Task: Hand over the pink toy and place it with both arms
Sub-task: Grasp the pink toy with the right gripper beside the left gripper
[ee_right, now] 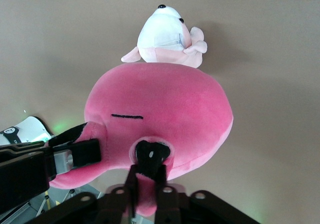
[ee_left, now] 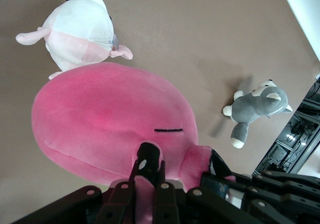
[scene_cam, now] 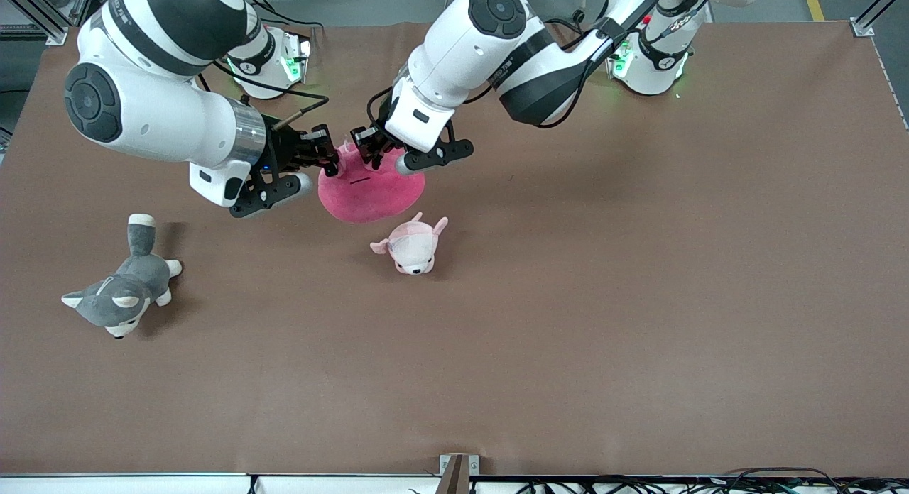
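Both my grippers pinch the pink toy (scene_cam: pixel 371 190) in the air over the brown table (scene_cam: pixel 639 281): my left gripper (scene_cam: pixel 371 147) is clenched on one nub, my right gripper (scene_cam: pixel 328 157) on the nub beside it. The toy hangs high up, on my side of the pink-and-white puppy plush (scene_cam: pixel 413 244). The grey husky plush (scene_cam: pixel 122 292) lies well apart toward my right arm's end, with wide bare tabletop toward my left arm's end.

Both arms raised mid-table, left gripper (scene_cam: pixel 368 147) and right gripper (scene_cam: pixel 328 155) clamped.
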Tool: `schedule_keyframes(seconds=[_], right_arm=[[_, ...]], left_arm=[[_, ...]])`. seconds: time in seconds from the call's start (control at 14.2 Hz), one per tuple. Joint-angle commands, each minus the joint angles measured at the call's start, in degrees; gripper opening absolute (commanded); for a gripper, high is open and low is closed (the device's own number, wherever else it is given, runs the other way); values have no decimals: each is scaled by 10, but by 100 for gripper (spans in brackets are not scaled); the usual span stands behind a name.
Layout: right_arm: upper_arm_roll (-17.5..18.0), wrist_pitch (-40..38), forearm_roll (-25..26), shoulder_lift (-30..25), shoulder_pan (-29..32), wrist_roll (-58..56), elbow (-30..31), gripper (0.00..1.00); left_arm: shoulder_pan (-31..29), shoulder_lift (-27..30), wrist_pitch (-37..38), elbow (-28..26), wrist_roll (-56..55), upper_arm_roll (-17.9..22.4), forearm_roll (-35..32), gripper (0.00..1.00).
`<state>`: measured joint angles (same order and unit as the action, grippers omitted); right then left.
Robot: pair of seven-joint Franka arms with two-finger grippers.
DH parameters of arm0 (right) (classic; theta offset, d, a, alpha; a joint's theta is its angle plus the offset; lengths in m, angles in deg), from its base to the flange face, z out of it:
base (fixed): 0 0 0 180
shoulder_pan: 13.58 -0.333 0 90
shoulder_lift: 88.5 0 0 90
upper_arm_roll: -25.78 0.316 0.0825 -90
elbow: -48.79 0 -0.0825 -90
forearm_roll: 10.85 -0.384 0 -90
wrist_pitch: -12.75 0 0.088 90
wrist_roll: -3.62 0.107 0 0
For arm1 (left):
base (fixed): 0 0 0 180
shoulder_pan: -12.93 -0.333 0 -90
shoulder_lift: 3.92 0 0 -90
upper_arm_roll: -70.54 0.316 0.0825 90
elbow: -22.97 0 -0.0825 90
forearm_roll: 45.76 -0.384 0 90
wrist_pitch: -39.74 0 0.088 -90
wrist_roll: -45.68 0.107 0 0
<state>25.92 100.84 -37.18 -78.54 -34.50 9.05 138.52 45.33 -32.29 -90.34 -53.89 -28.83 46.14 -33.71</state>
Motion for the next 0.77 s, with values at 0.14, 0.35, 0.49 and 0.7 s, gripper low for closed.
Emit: schedule_keyframes(seconds=[0.14, 0.35, 0.49, 0.7], right_arm=[[-4, -2, 9, -4, -3, 1, 6, 0], [-4, -5, 9, -4, -2, 2, 6, 0], [-4, -6, 9, -4, -2, 3, 6, 0], [-6, -10, 9, -5, -1, 7, 0, 0]], left_arm=[[2, 0, 10, 14, -6, 1, 2, 1], [-7, 5, 11, 14, -3, 1, 3, 54], [-4, 17, 11, 14, -4, 5, -5, 100], [-29, 53, 61, 10, 3, 9, -7, 100]])
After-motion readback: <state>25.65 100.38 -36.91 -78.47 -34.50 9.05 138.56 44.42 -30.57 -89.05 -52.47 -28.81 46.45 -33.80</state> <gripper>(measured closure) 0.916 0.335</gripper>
